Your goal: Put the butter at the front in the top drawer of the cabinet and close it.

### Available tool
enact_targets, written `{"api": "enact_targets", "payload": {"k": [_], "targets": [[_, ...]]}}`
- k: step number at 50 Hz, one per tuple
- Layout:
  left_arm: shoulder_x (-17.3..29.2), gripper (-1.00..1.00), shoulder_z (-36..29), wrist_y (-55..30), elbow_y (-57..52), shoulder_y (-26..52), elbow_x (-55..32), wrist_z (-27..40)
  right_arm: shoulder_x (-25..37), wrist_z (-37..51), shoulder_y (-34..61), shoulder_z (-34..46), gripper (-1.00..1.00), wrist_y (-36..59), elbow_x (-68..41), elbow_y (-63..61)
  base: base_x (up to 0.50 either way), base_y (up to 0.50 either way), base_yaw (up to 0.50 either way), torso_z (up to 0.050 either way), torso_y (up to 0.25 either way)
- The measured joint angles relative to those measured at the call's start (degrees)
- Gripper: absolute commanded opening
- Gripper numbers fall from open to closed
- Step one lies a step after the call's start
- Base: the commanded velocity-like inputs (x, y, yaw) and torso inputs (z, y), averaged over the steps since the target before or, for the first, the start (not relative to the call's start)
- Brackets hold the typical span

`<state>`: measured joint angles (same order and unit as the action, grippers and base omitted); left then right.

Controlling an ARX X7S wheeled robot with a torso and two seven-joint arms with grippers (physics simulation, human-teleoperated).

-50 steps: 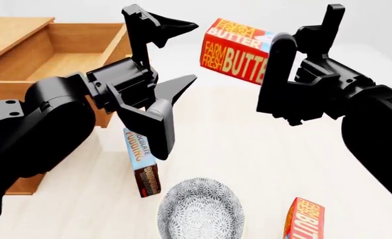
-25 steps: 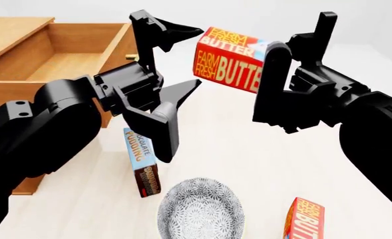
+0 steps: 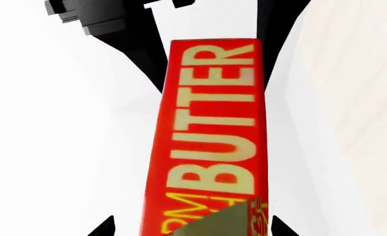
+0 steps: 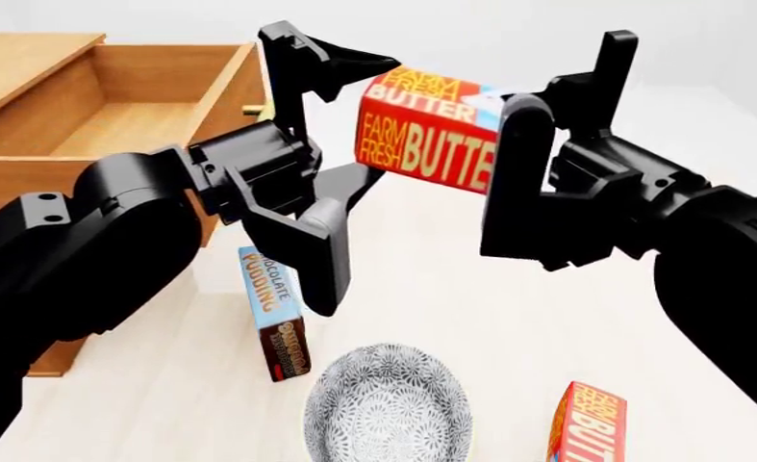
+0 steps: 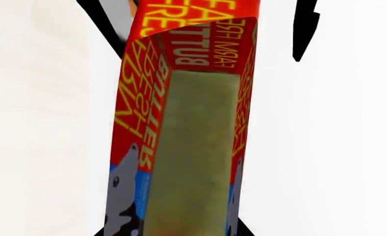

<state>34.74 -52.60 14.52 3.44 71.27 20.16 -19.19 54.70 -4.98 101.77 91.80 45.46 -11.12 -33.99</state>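
The butter [image 4: 430, 130], a red carton with yellow lettering, hangs on its side in the air, right of the open top drawer [image 4: 135, 101]. My right gripper [image 4: 551, 96] is shut on its right end, and the pads press both faces [image 5: 193, 128]. My left gripper [image 4: 381, 115] is open, its fingers straddling the carton's left end above and below. In the left wrist view the butter [image 3: 210, 137] lies between the left gripper's [image 3: 193, 228] black tips, with a gap on one side. The right gripper [image 5: 173, 231] shows at the edge of its own wrist view.
The orange-brown cabinet [image 4: 19, 67] fills the upper left. On the pale table [image 4: 481, 318] stand a blue-and-brown pudding box [image 4: 275, 313], a patterned bowl [image 4: 389, 404] and a second butter carton [image 4: 590, 423] near the front edge.
The right gripper has carried the butter leftward. The left gripper has moved in and slightly down, so its open fingers now straddle the carton's left end.
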Motion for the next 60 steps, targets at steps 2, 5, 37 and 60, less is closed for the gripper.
{"api": "enact_targets", "payload": {"k": [2,5,37,60], "targets": [[-0.06,1.0,-0.04,0.05,0.06,0.01,-0.04,0.0,0.06,-0.07,0.04,-0.08,-1.0,-0.06,-0.03,-0.31,0.0,0.0,0.0,0.0,0.0],[-0.13,1.0,-0.09,0.13,0.16,0.01,-0.09,0.02,0.14,-0.16,0.09,-0.21,-1.0,-0.17,-0.09,-0.76,0.0,0.0,0.0,0.0,0.0],[-0.05,1.0,-0.03,3.67,0.05,-0.41,-1.81,1.33,-0.07,-0.39,-0.6,-2.72,-1.0,-3.85,-2.29,-0.56,0.0,0.0,0.0,0.0,0.001],[-0.03,-1.0,0.29,5.82,-0.16,-0.3,-1.02,3.83,1.17,-0.72,-1.82,-5.65,-1.0,-6.6,-3.51,0.38,0.0,0.0,0.0,0.001,0.001]]}}
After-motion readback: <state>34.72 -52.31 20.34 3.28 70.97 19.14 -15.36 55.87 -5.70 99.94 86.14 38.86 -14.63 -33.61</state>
